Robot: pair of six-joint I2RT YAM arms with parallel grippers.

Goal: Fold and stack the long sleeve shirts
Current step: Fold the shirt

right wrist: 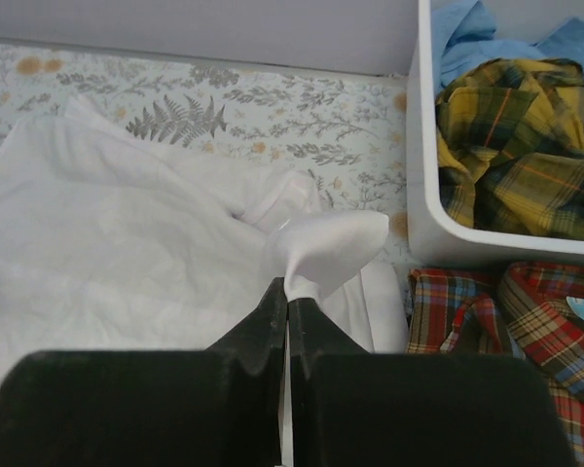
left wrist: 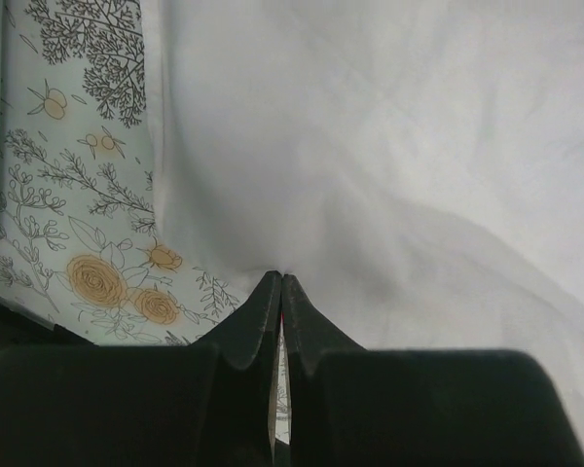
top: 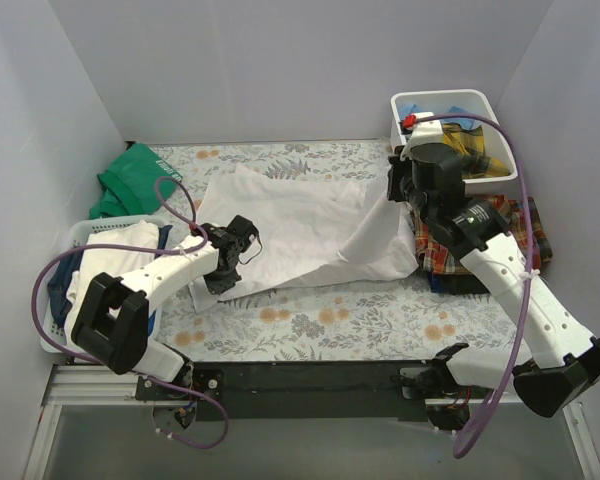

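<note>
The large white shirt [top: 290, 225] lies spread across the middle of the floral cover. My left gripper [top: 223, 270] is shut on the shirt's near left edge [left wrist: 389, 146], its tips [left wrist: 280, 279] pinched together on the cloth. My right gripper [top: 390, 198] is shut on a lifted fold of the same white shirt [right wrist: 331, 248], tips [right wrist: 288, 294] closed. The red plaid shirt [top: 515, 225] lies flat at the right, partly under my right arm, and shows in the right wrist view [right wrist: 526, 321]. The yellow plaid shirt [right wrist: 516, 146] and the light blue shirt [right wrist: 467, 29] sit crumpled in the white bin.
The white bin [top: 485, 100] stands at the back right corner, its wall [right wrist: 423, 195] close to my right gripper. A white basket [top: 75, 235] with cloth in it stands at the left edge. A green cloth [top: 130, 180] lies behind it. Grey walls enclose the table.
</note>
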